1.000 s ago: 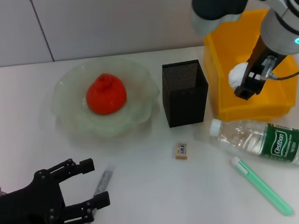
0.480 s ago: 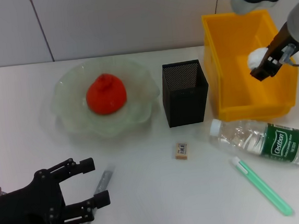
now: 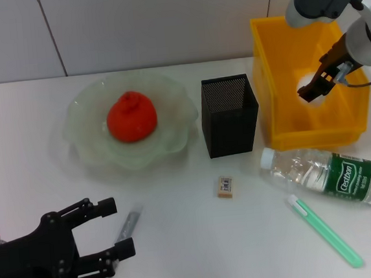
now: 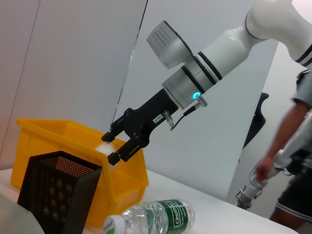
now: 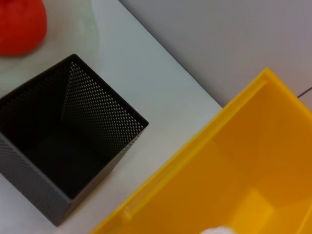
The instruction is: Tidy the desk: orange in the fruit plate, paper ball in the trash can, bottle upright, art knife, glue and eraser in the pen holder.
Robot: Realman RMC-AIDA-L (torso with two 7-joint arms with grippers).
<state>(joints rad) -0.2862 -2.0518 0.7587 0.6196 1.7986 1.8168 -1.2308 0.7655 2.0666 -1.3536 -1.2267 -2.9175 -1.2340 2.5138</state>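
My right gripper [image 3: 312, 89] hangs over the yellow trash can [image 3: 287, 125], fingers parted, and the white paper ball [image 3: 309, 77] shows blurred right at them, inside the can's outline. The same ball [image 4: 104, 147] sits between the spread fingers in the left wrist view. An orange [image 3: 131, 116] rests in the pale-green fruit plate [image 3: 79, 116]. The black mesh pen holder [image 3: 230, 114] stands mid-table. On its side at front right lies the bottle [image 3: 328, 175]. My left gripper [image 3: 118, 226] is open at the front left, straddling the grey art knife [image 3: 131, 219].
The beige eraser [image 3: 225, 186] lies in front of the pen holder. The green glue stick [image 3: 327, 231] lies at front right, near the bottle. In the left wrist view a person [image 4: 292, 161] stands beyond the table.
The right gripper carried the paper ball across the trash can, then came back lower inside it, and its fingers have parted. The left arm has barely moved.
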